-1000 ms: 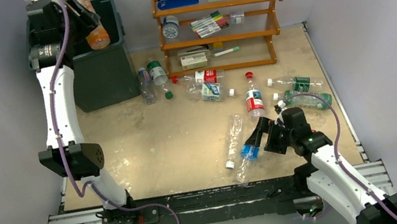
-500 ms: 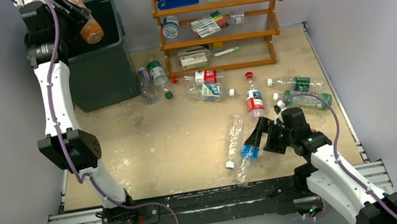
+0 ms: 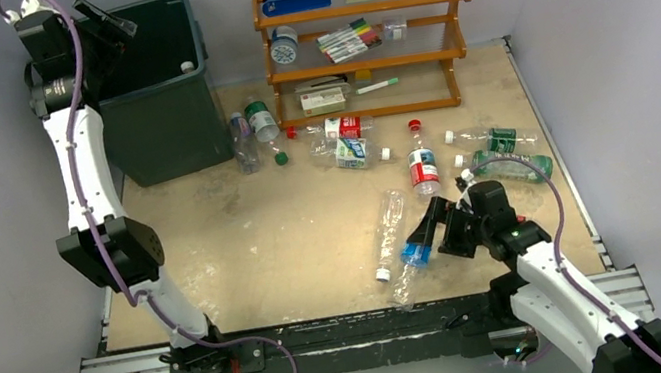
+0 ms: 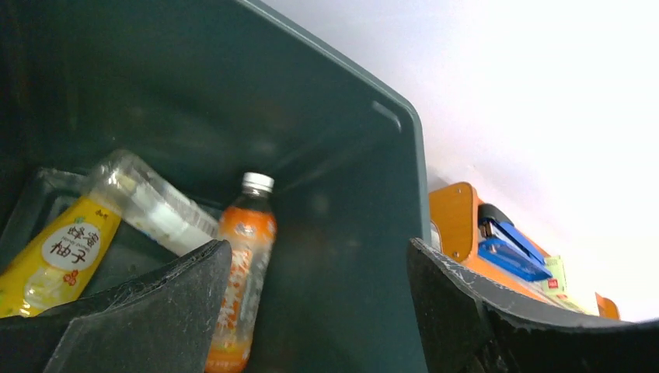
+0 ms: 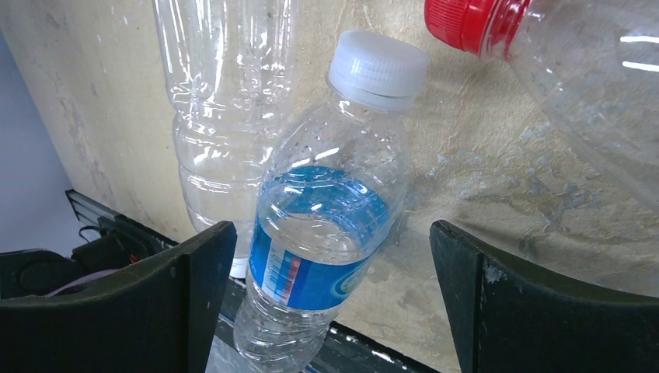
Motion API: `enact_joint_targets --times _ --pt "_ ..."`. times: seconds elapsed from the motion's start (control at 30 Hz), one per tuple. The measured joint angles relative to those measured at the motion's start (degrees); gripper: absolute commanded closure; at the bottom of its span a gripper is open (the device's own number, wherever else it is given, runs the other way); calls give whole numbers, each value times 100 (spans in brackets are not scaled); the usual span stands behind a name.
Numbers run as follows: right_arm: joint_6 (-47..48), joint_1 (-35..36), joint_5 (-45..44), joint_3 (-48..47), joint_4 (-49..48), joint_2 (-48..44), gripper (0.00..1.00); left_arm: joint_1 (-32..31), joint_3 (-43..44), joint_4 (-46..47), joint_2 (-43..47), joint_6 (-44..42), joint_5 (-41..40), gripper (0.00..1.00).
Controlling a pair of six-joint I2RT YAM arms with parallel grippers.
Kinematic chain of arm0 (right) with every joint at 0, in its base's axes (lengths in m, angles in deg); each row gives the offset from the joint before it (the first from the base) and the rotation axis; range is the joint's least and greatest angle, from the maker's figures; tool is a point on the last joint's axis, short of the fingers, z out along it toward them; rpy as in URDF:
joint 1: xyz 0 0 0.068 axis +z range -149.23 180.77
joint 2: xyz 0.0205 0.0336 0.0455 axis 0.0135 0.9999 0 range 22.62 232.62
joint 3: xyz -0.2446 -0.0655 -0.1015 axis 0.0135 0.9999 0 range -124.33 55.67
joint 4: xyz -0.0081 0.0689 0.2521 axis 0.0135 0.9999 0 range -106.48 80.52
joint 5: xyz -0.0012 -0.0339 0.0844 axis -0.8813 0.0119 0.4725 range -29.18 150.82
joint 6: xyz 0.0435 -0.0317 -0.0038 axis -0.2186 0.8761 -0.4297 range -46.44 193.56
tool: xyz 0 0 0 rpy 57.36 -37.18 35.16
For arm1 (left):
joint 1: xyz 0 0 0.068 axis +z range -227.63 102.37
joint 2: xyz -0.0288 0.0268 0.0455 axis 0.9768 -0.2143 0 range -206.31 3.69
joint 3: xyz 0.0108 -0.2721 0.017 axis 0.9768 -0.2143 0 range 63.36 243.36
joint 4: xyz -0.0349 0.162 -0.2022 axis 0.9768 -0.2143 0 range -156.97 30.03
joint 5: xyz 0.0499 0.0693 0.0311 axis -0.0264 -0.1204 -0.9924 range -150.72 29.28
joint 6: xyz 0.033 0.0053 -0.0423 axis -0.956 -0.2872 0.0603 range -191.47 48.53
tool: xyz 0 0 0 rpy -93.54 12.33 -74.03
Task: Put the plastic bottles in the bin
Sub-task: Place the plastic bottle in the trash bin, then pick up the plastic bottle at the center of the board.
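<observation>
Over the bin (image 3: 164, 123), your left gripper (image 4: 315, 299) holds its jaws spread, empty; an orange bottle (image 4: 242, 264) leans inside it. Near the front edge of the desk (image 3: 295, 243), your right gripper (image 5: 334, 303) has its jaws spread around a blue-label bottle (image 5: 326, 225), not touching it.

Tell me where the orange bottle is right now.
In the left wrist view, the orange bottle stands inside the bin against its inner wall, with a yellow-labelled bottle to its left, below the open left hand.
</observation>
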Motion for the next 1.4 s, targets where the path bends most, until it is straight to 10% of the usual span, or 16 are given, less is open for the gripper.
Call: enact_joint_targets --times 0.63,1.4 --pt "-140 0 297 201 -758 481 47 -507 -2656 282 2452 107 356 15" --pt "-210 0 302 -229 26 -466 48 -1687 -4229 -717 3858 -501 -9 14"
